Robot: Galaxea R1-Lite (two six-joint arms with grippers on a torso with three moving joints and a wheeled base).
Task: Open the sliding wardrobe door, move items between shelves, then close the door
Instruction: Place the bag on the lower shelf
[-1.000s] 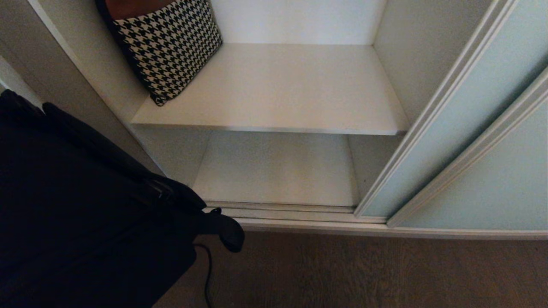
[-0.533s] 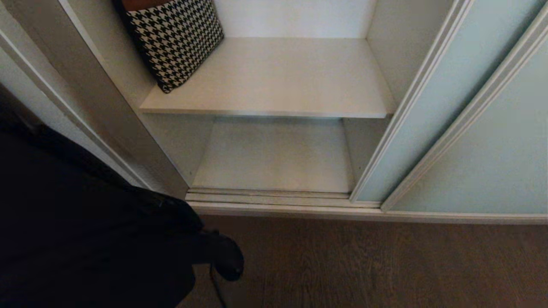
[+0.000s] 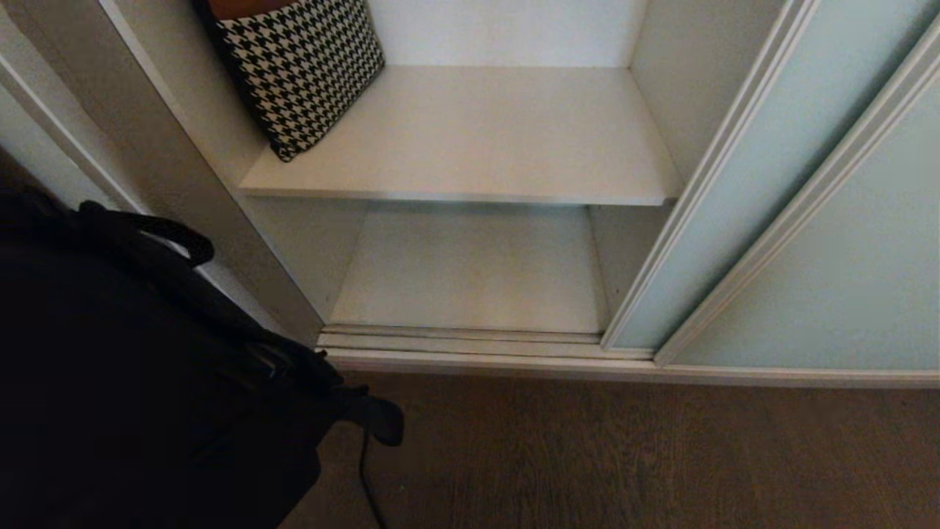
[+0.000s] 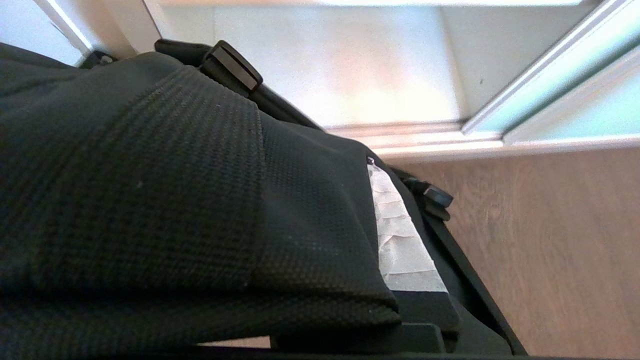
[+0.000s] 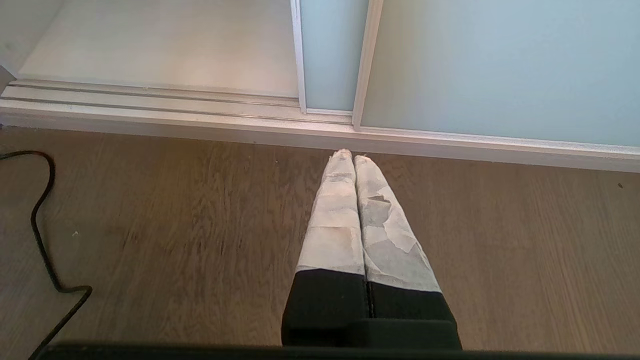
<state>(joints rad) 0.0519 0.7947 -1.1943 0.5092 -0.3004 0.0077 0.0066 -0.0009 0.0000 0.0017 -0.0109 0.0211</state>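
Note:
A black fabric bag (image 3: 132, 367) hangs over the wooden floor in front of the open wardrobe, at the lower left of the head view. My left gripper (image 4: 367, 172) is shut on the bag's woven cloth (image 4: 200, 190), which covers one finger; the other taped finger (image 4: 400, 240) shows beside it. The sliding wardrobe door (image 3: 742, 206) stands pushed to the right over a second glass panel (image 3: 844, 279). Both shelves are exposed: the upper one (image 3: 477, 139) and the lower board (image 3: 470, 272). My right gripper (image 5: 348, 157) is parked low over the floor, shut and empty.
A black-and-white houndstooth cushion (image 3: 301, 66) leans on the wardrobe's left wall on the upper shelf. The grooved floor track (image 3: 470, 342) runs along the wardrobe's foot. A grey door frame (image 3: 169, 176) stands at the left. A black cable (image 5: 40, 225) lies on the floor.
The whole head picture has shifted: the wardrobe sits higher and the left frame has come into view. The bag dipped, then rose again, and a handle loop now shows on top.

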